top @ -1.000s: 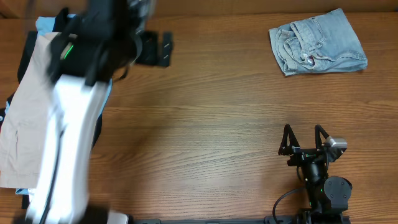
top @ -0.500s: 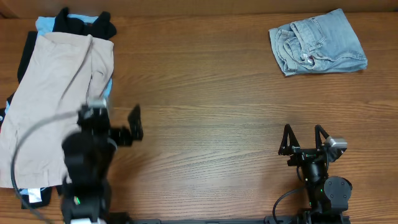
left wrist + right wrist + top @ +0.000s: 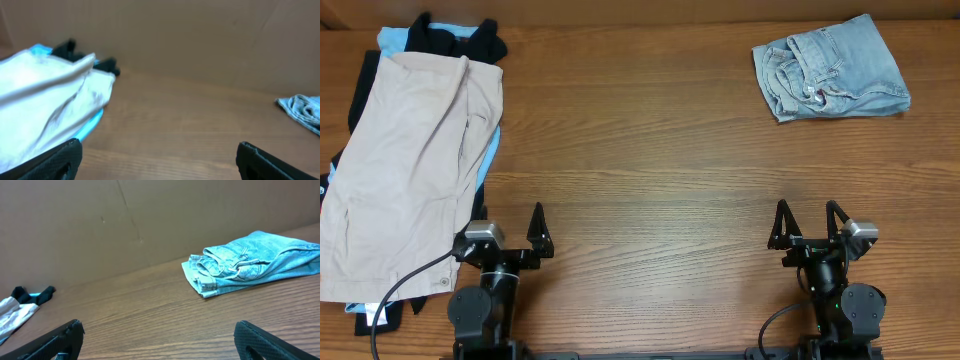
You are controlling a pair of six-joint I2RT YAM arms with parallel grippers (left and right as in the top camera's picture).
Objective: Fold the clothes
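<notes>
The folded light-blue denim shorts (image 3: 832,67) lie at the far right of the table; they also show in the right wrist view (image 3: 250,262) and at the edge of the left wrist view (image 3: 304,111). Beige shorts (image 3: 405,170) lie spread on a pile at the far left, over black (image 3: 455,38) and sky-blue garments (image 3: 392,38); the beige shorts fill the left of the left wrist view (image 3: 45,100). My left gripper (image 3: 510,228) is open and empty at the front left, beside the pile. My right gripper (image 3: 809,222) is open and empty at the front right.
The wooden table (image 3: 640,150) runs between the pile and the denim shorts. A brown cardboard wall (image 3: 150,220) stands behind the table's far edge. A cable (image 3: 395,290) loops from the left arm's base over the pile's front corner.
My left arm has drawn back from over the pile at the far left to the front edge, empty. The beige shorts lie uncovered. The right arm has not moved.
</notes>
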